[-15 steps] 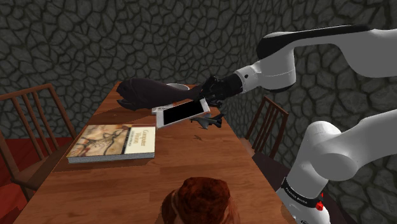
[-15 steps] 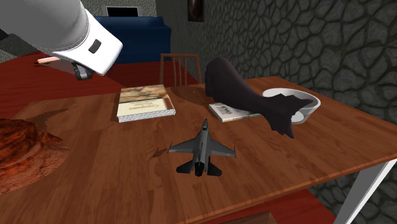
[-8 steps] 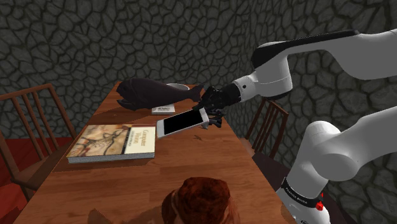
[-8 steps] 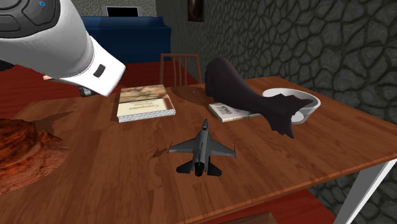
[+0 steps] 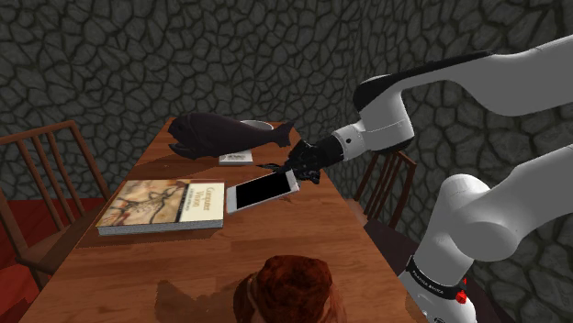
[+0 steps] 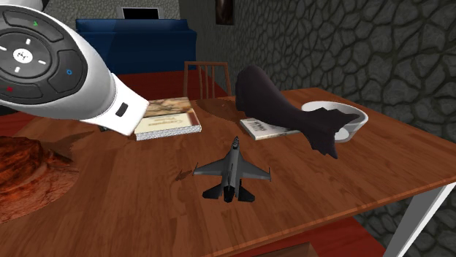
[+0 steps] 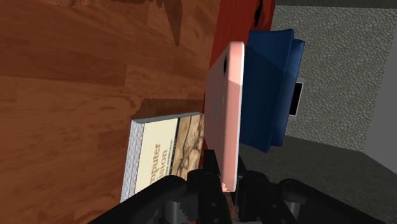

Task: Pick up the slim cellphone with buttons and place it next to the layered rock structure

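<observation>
In the shoulder view the slim phone [image 5: 264, 193], white-edged with a black screen, hangs tilted just above the wooden table [image 5: 275, 234], right of the book [image 5: 163, 204]. My gripper [image 5: 296, 172] is shut on its far end. In the wrist view the phone [image 7: 226, 114] shows edge-on, pinkish, clasped between the two black fingers [image 7: 213, 186]. The layered reddish-brown rock structure [image 5: 292, 289] stands at the table's near end, also at the second exterior view's left [image 6: 25, 171]. There my white arm [image 6: 58, 66] covers the upper left.
A dark fish figure [image 5: 225, 136] lies at the far end by a white bowl [image 6: 343, 120] and a small booklet [image 6: 263, 129]. A grey toy jet [image 6: 230, 171] sits mid-table. Wooden chairs [image 5: 41, 183] flank the table; a blue sofa [image 6: 139, 40] stands beyond.
My gripper has carried the phone down and toward the near end of the table, from over the small booklet to beside the book. The arm fills more of the second exterior view.
</observation>
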Controlling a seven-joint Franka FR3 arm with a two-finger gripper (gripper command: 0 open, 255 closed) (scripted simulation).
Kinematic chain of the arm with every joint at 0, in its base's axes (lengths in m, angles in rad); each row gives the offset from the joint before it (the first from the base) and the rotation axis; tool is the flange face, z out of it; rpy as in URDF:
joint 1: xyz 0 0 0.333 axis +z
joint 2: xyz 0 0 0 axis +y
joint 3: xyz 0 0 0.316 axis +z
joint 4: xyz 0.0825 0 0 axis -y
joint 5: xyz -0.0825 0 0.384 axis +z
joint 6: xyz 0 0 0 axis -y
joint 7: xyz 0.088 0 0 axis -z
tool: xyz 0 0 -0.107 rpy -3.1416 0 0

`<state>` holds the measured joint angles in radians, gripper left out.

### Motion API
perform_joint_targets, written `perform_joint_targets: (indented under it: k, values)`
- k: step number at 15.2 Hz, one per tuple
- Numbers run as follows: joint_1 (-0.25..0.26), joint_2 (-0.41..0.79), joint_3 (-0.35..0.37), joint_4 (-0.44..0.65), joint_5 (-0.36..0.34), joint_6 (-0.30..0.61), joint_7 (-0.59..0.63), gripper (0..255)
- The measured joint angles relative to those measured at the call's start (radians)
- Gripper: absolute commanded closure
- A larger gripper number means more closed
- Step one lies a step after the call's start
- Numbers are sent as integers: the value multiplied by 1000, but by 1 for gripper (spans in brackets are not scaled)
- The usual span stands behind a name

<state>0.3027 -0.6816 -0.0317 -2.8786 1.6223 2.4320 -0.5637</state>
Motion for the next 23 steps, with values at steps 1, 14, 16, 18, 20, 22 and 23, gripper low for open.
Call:
perform_joint_targets:
  k: [1,14,16,18,20,22,23]
  values:
    - [2,13,-2,-3,18,0,-24,255]
    - [7,204,-24,-15,224,-46,-322,255]
    - [4,239,-28,-15,251,-60,-367,255]
    - [3,273,-32,-16,280,-74,-413,255]
    - [0,307,-35,-13,303,-89,-452,255]
    - [-2,339,-39,-12,324,-104,-490,255]
    - [-2,343,-40,-13,327,-106,-496,255]
